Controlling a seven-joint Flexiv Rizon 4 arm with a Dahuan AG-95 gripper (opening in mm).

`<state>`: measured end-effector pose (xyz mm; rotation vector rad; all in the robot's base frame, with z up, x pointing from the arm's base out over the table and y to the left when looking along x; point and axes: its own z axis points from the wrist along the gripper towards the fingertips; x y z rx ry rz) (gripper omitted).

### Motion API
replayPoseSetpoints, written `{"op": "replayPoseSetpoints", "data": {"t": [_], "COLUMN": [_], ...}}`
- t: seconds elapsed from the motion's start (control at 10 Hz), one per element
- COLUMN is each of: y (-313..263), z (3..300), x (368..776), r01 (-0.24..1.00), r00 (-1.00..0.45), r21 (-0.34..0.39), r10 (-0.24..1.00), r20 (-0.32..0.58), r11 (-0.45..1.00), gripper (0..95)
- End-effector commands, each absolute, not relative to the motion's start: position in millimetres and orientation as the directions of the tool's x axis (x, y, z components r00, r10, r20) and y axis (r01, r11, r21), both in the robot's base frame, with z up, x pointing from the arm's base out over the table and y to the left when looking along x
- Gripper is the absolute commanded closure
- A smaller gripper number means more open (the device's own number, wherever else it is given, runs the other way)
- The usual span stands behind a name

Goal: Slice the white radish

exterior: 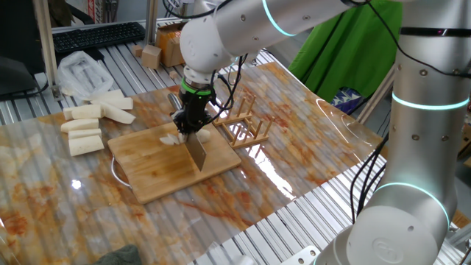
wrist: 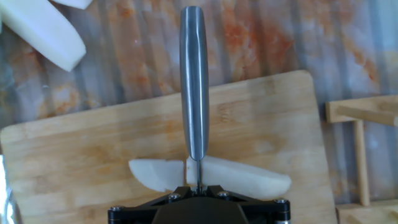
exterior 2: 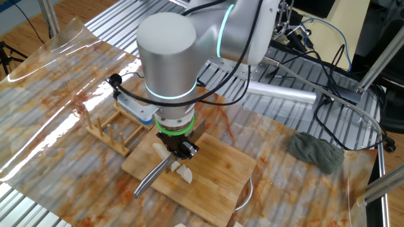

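The white radish (wrist: 249, 177) lies across a wooden cutting board (wrist: 93, 155), a stubby creamy chunk. My gripper (wrist: 199, 186) is shut on a steel knife (wrist: 193, 81), whose thin blade stands down into the radish, with a shorter piece (wrist: 155, 173) on its left. In one fixed view the gripper (exterior: 190, 121) points straight down over the board (exterior: 169, 180), the grey blade (exterior: 197, 153) edge on the wood and radish (exterior: 171, 138) beside it. In the other fixed view the knife handle (exterior 2: 148, 180) sticks out from the gripper (exterior 2: 180, 150) past pale radish pieces (exterior 2: 183, 171).
Longer white radish sticks (exterior: 85, 125) and a plastic bag (exterior: 82, 71) lie left of the board. A wooden rack (exterior: 246, 125) stands just right of it. A grey cloth (exterior 2: 315, 151) lies apart on the table. A radish stick (wrist: 50, 34) shows in the hand view.
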<state>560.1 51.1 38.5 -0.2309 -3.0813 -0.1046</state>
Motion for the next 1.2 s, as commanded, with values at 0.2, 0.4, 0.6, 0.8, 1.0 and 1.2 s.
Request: {"op": "replayPoseSetpoints", "data": {"t": [0.2, 0.4, 0.6, 0.8, 1.0, 1.2], "y": [55.1, 55.9, 61.2, 64.6, 64.9, 63.0], "z": [43.0, 43.6, 47.3, 51.7, 52.2, 52.1], "x": [559.8, 559.7, 559.7, 559.0, 558.9, 558.7], "r01": [0.168, 0.18, 0.196, 0.204, 0.198, 0.16], "r00": [-0.985, -0.983, -0.979, -0.978, -0.979, -0.986], "r21": [0.075, 0.09, 0.095, 0.095, 0.09, 0.039], "r10": [0.164, 0.174, 0.19, 0.198, 0.193, 0.158], "r20": [0.06, 0.063, 0.066, 0.07, 0.065, 0.051], "r11": [0.983, 0.98, 0.976, 0.974, 0.976, 0.986], "gripper": [95.0, 95.0, 95.0, 95.0, 95.0, 95.0]}}
